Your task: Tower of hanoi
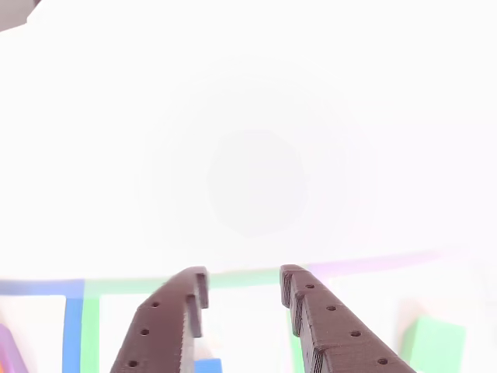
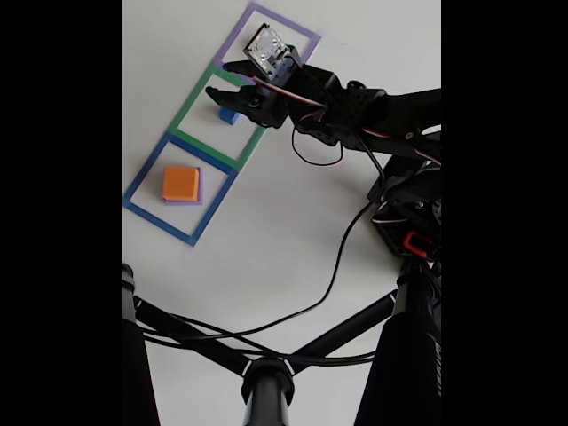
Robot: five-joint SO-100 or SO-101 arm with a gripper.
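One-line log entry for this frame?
gripper: open, over green outline | blue cube: beneath fingers, ungrasped | orange cube: atop purple, blue outline

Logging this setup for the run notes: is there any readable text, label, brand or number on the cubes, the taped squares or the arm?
None readable. The matte orange cube, small blue cube, blue tape square outline and black arm show no lettering; the other view is too washed out to tell.

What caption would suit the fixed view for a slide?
Gripper open above the blue cube in the green square outline; orange cube stacked on the purple one in the blue outline.
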